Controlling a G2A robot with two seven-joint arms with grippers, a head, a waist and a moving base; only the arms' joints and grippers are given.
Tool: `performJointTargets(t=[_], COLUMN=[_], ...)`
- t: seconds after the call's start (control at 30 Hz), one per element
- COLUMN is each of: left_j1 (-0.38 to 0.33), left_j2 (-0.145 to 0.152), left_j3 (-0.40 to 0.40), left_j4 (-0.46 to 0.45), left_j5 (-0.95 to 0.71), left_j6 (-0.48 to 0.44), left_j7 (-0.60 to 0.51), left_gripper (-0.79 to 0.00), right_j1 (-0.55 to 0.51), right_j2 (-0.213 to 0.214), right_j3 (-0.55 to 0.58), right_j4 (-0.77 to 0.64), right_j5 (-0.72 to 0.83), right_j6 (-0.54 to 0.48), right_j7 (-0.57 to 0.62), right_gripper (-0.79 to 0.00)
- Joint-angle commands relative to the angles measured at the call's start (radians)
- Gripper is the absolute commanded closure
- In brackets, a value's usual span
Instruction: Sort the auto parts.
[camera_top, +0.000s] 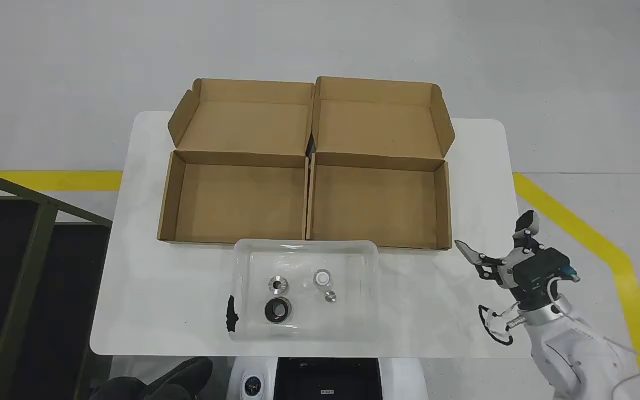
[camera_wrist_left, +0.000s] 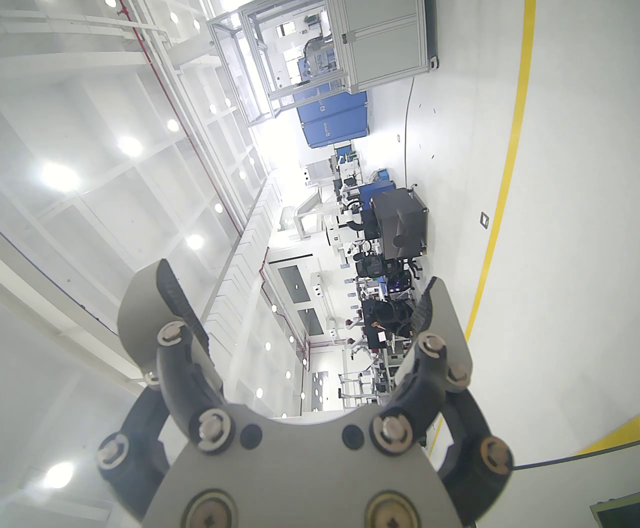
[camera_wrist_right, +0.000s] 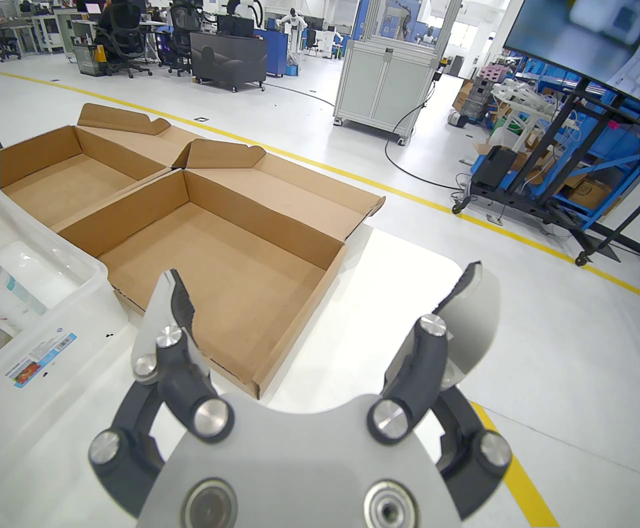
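A clear plastic bin stands at the table's front middle and holds several small auto parts: a silver bushing, a dark ring, a white ring and a small metal piece. Its corner appears in the right wrist view. Behind it lie two open cardboard boxes, left and right, both with nothing inside. My right gripper hovers open over the table's front right corner, holding nothing. My left gripper is open, pointing roughly level out across the hall.
A small black object lies on the white table just left of the bin. Bare tabletop stretches on both sides of the bin and to the right of the boxes. Yellow floor tape runs past the table's right side.
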Motion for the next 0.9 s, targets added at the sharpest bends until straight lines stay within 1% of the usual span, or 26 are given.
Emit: performJointTargets(t=[0.0,0.3,0.47,0.57,0.67,0.87], left_j1=[0.0,0.0,0.0,0.0,0.0,0.0], left_j2=[0.0,0.0,0.0,0.0,0.0,0.0], left_j3=[0.0,0.0,0.0,0.0,0.0,0.0], left_j4=[0.0,0.0,0.0,0.0,0.0,0.0], left_j5=[0.0,0.0,0.0,0.0,0.0,0.0], left_j6=[0.0,0.0,0.0,0.0,0.0,0.0], left_j7=[0.0,0.0,0.0,0.0,0.0,0.0], left_gripper=[-0.785,-0.785,-0.785,-0.785,-0.785,-0.785], right_j1=[0.0,0.004,0.036,0.066,0.102,0.177], right_j2=[0.0,0.0,0.005,0.008,0.011,0.014], right_j3=[0.0,-0.008,-0.041,-0.07,-0.103,-0.197], right_j4=[0.0,-0.003,-0.014,-0.017,-0.027,-0.055], right_j5=[0.0,-0.005,-0.021,-0.011,-0.011,0.011], right_j6=[0.0,-0.001,-0.058,-0.099,-0.13,-0.194], right_j7=[0.0,0.014,0.075,0.122,0.196,0.315], right_gripper=[-0.785,-0.785,-0.785,-0.785,-0.785,-0.785])
